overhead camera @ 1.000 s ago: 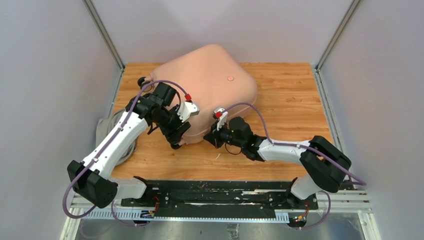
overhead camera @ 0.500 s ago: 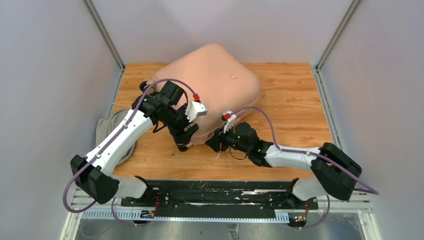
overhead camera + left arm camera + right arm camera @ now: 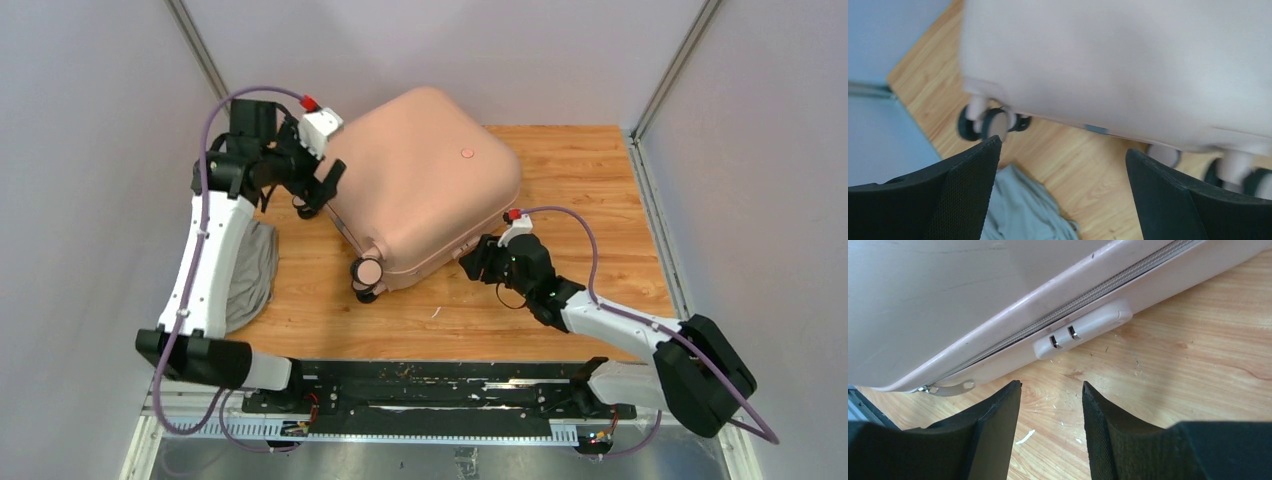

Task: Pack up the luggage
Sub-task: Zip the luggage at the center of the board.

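The luggage (image 3: 430,175), a pale pink hard-shell suitcase, lies shut and flat on the wooden table, with a wheel (image 3: 368,271) showing at its near corner. My left gripper (image 3: 325,185) hovers at its back-left end, open wide and holding nothing. In the left wrist view the shell (image 3: 1128,65) and a wheel (image 3: 988,122) fill the top, with grey cloth and wood between my fingers (image 3: 963,190). My right gripper (image 3: 470,268) sits just off the near side, open and holding nothing. Its wrist view shows the zipper seam, the lock (image 3: 1083,327) and a metal zipper pull (image 3: 948,388) ahead of the fingertips.
A grey cloth (image 3: 250,275) lies bunched at the table's left edge, also visible as cloth (image 3: 1018,210) under the left gripper. Grey enclosure walls and metal posts (image 3: 205,70) surround the table. Bare wood (image 3: 580,190) shows to the right of the suitcase.
My left arm swung from the suitcase's near corner up to its back-left end and opened wide. The right gripper opened and drew back to the right. The near wheel is now uncovered.
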